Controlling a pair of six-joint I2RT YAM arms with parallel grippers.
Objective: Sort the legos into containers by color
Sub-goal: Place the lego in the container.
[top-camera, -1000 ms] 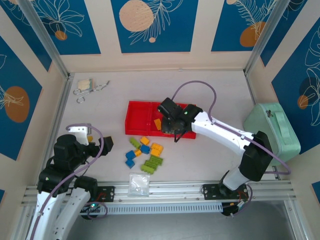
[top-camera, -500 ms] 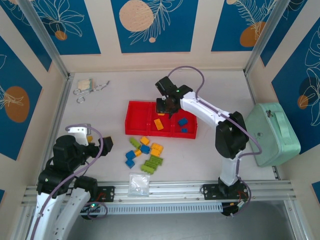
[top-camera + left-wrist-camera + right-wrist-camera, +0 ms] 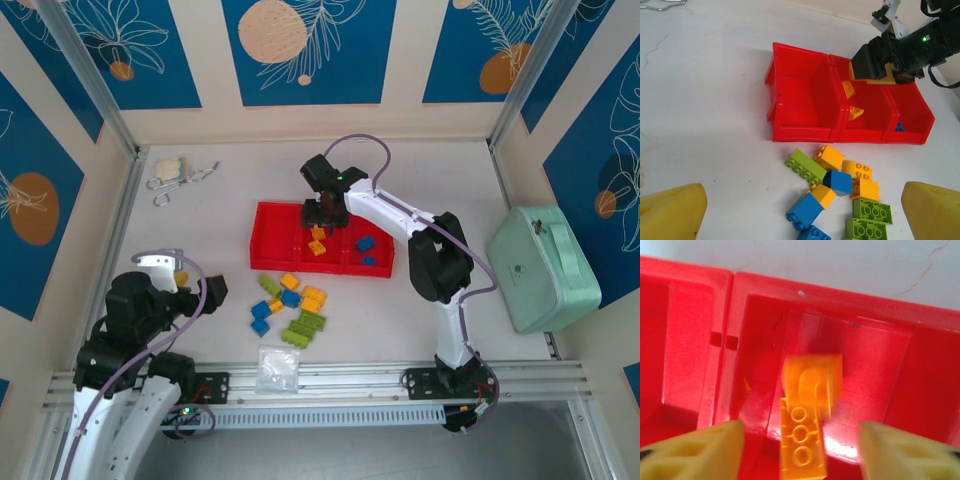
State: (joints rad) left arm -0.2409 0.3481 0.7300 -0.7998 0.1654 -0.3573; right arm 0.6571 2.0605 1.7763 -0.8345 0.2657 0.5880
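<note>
Left wrist view: left tool (image 3: 804,212) stands spread wide. Loose legos (image 3: 840,182) lie on the surface (image 3: 715,100) just ahead of it, with the red tray (image 3: 800,135) beyond them. Right tool (image 3: 327,212) is spread above the middle compartment (image 3: 870,360). Two orange legos (image 3: 812,380) lie below, between its fingers.

right hand (image 3: 327,214) over tray (image 3: 268,264), left compartment (image 3: 277,236) free
</note>
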